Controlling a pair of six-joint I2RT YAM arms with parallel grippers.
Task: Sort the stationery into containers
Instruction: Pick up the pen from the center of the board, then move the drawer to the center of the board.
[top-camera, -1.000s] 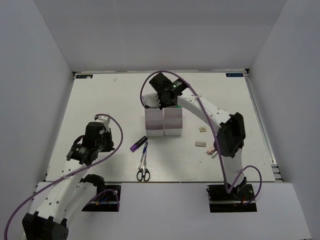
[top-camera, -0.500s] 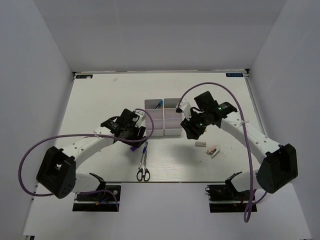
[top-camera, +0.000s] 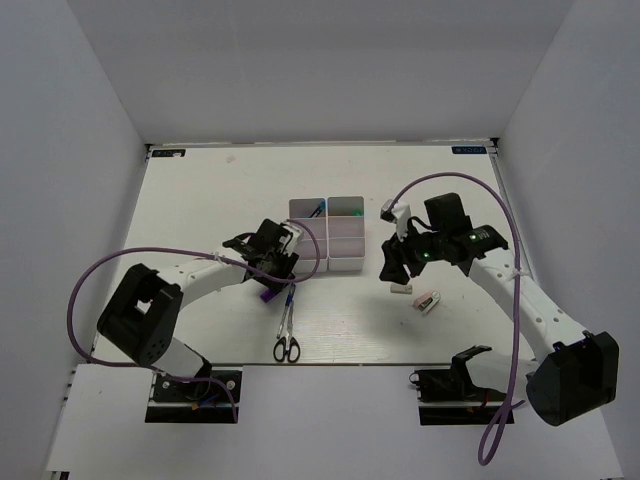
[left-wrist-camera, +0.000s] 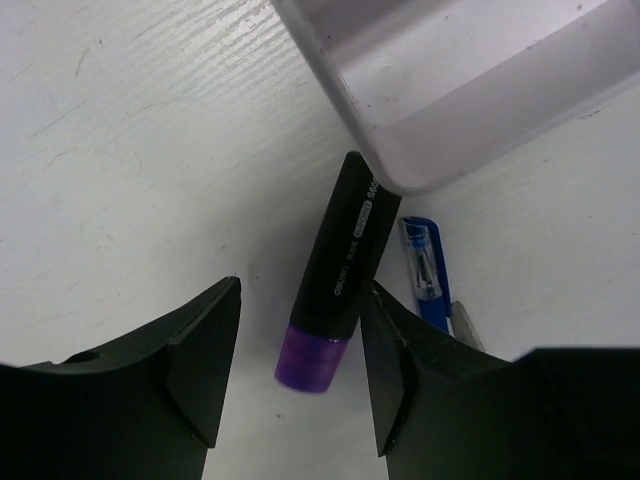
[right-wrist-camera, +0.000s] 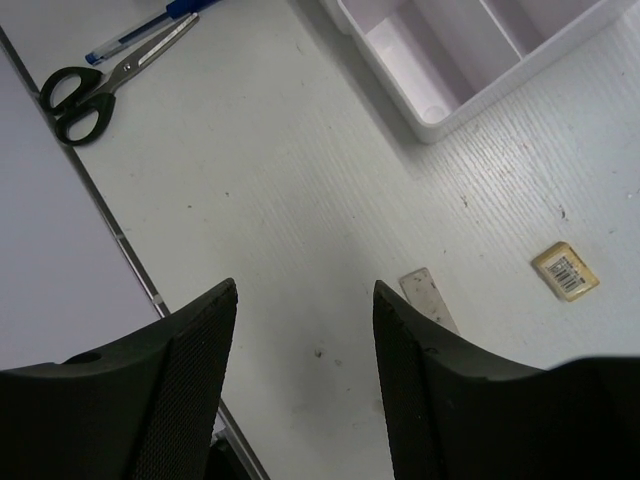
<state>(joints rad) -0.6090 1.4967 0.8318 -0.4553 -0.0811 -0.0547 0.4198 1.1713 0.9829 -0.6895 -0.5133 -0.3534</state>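
Your left tool (left-wrist-camera: 300, 310) is released, its jaws spread and holding nothing, and it hangs low over the bench (left-wrist-camera: 120, 150) with the purple marker (left-wrist-camera: 340, 270) lying in the gap between the two fingers. That is the relation the coming move likely turns on. The marker's long axis runs away from the tool, leaning a little right, so the fingers would close across its width rather than along it. Its purple end is nearest you, and its black end reaches the corner of the containers (left-wrist-camera: 420, 170); you cannot tell whether they touch. The blue pen (left-wrist-camera: 428, 270) lies just beside the marker on the right, close to the right finger, so watch that side. The left arm is plainly the nearer one for this marker. Your right tool (right-wrist-camera: 305, 300) is also released and empty, hovering over bare bench, with a pale eraser (right-wrist-camera: 430, 298) just ahead of its right finger and a labelled eraser (right-wrist-camera: 565, 270) farther right.
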